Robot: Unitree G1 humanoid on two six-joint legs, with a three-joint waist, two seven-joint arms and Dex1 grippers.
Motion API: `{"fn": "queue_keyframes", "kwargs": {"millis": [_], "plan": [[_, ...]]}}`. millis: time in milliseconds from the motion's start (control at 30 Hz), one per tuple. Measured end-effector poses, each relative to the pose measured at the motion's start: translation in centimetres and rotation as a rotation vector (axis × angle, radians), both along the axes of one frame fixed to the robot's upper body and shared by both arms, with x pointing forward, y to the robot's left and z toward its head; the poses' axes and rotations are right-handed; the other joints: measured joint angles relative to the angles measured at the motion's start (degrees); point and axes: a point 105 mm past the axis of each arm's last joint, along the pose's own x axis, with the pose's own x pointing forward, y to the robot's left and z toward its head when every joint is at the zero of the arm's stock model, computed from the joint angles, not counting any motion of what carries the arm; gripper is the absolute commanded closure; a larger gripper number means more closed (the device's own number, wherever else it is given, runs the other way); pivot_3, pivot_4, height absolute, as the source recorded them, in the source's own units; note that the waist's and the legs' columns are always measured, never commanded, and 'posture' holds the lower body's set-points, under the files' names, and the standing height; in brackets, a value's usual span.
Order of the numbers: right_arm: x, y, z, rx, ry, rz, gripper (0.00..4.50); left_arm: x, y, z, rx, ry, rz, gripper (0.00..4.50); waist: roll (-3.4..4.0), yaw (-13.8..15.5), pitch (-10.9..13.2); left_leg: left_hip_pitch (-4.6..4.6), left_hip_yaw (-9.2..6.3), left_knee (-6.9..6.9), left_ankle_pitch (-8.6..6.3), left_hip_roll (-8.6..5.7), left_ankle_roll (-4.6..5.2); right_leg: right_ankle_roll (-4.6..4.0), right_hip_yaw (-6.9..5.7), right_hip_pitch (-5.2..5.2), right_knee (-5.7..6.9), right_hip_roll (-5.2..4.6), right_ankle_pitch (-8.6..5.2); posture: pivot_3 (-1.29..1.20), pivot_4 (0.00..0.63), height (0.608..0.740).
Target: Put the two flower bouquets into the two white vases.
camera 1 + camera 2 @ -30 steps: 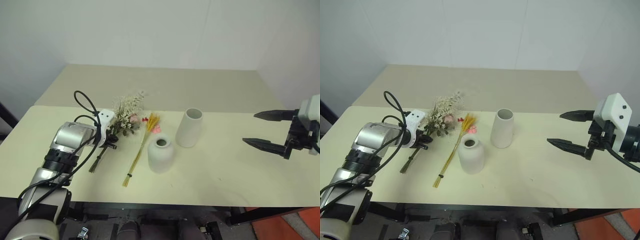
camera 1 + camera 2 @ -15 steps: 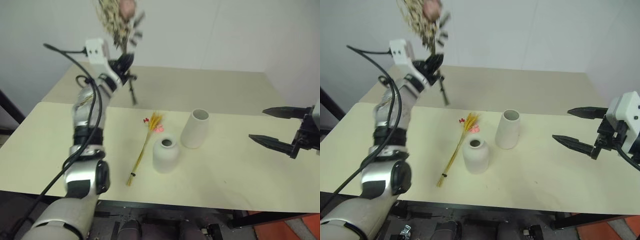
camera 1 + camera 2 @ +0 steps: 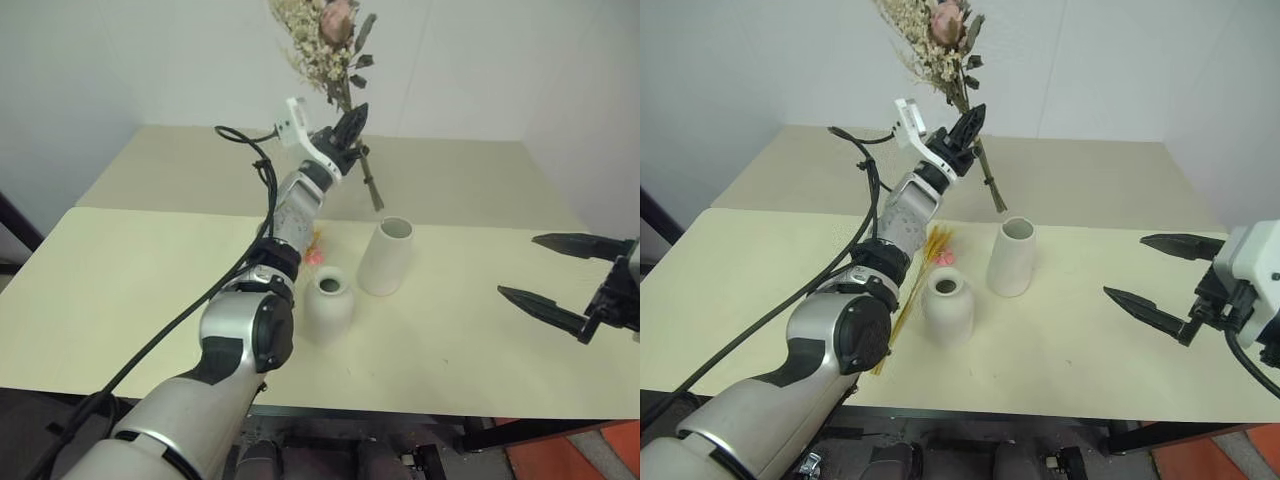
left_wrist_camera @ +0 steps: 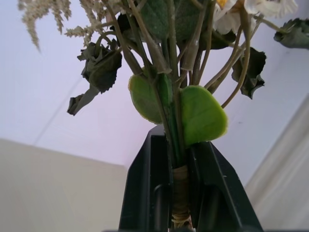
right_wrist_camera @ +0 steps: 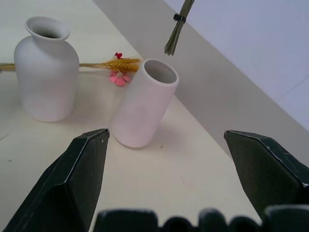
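Room: plain white walls behind a cream worktop [image 3: 120,290]; I saw no clutter on it beyond the task things.
Left claw: I had the left claw [image 3: 350,128] raised high over the worktop, pinching the bound stems of the rose bouquet [image 3: 325,45]; the wrist view showed both black fingers pressed onto the wrapped stalk.
Bouquet axis: blooms up, cut stem ends [image 3: 377,205] slanting down toward the tall vase [image 3: 386,256], hanging just above and behind its mouth, not yet inside.
Key relation: my read was that the stem tips needed to come forward and straighten over the tall vase's opening before lowering; left arm was the nearer one.
Right claw: right claw [image 3: 1165,280] hovered spread wide, holding nothing, well apart from both vases on the right side.
Containers: tall vase empty; short round vase [image 3: 328,303] with narrow neck also empty.
Other bouquet: slim yellow bundle [image 3: 912,290] lay flat on the worktop just beside the short vase, pink bloom end [image 5: 117,79] near the tall vase's base.
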Motion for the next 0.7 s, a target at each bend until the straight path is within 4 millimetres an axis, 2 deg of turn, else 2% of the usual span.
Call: {"fn": "queue_keyframes", "kwargs": {"millis": [100, 300, 567, 700], "plan": [[-0.2, -0.1, -0.2, -0.001, 0.002, -0.014, 0.0, -0.5, -0.8, 1.1, -0.024, -0.023, -0.036, 4.38, 0.0, 0.0, 0.0, 0.04, -0.02, -0.01, 0.0, -0.01, 0.0, 0.0, 0.0, 0.02, 0.0, 0.0, 0.0, 0.0, 0.15, 0.74], [-0.2, -0.2, -0.2, 0.004, -0.001, -0.025, 0.0, -1.5, -2.6, 0.9, 0.03, -0.066, -0.1, 4.38, 0.0, 0.0, 0.0, 0.03, -0.03, -0.01, 0.0, -0.03, 0.0, 0.0, 0.01, 0.01, -0.01, 0.0, 0.0, 0.0, 0.15, 0.74], [-0.1, -0.3, -0.1, 0.006, -0.009, -0.042, 0.0, -2.0, -3.8, -2.2, 0.188, -0.093, -0.126, 4.38, 0.0, 0.1, 0.0, 0.01, -0.04, -0.01, 0.0, -0.04, 0.0, 0.0, 0.02, 0.0, -0.01, 0.0, 0.0, 0.0, 0.15, 0.74], [-0.1, -0.4, -0.2, 0.006, -0.007, -0.043, 0.0, -2.7, -4.6, -2.5, 0.258, -0.145, -0.156, 4.38, 0.0, 0.1, 0.0, 0.0, -0.05, -0.01, 0.0, -0.04, 0.0, 0.0, 0.02, 0.0, -0.03, 0.0, 0.0, 0.0, 0.15, 0.74]]}}
